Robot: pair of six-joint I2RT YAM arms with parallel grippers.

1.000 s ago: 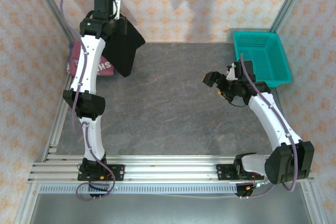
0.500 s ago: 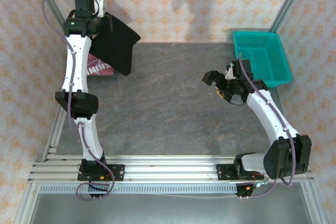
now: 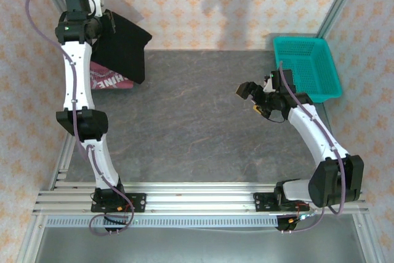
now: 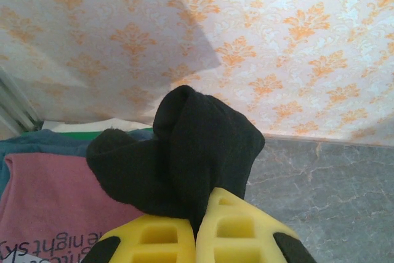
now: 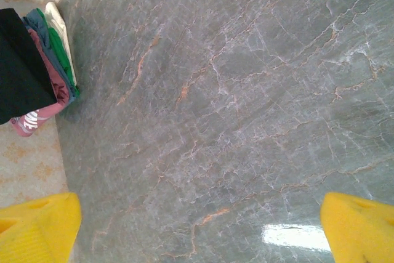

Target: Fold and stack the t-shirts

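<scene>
The stacking step is judged to be in hand. The black shirt (image 3: 126,50) is being held up over the far left corner of the table (image 3: 203,127) by the left gripper (image 3: 101,21); its fingers are being pressed tight together on a bunched fold of the cloth, and the rest of the shirt is hanging below that pinch as a flat dark panel. The red shirt (image 3: 109,81) is lying flat under and just to the near side of the hanging panel, close to the left wall, with its white lettering facing up; in the right wrist view it is being shown on top of a pile (image 5: 61,47) of blue, green and pale layers. Whether the black shirt's lower edge is touching the red one cannot be told.

The right gripper (image 3: 252,93) is being kept over bare table on the right, near the basket (image 3: 332,72); its fingers are being held wide apart with nothing between them.

The next move is judged to call for the following:
- the black shirt is to be lowered over the red one, hanging edge first, so that it is laid down flat rather than dropped in a heap;
- its edges are to be lined up with the pile;
- the grip is to be released only once the cloth is resting, since the bunched fold may spring loose or drag the red shirt askew.
</scene>
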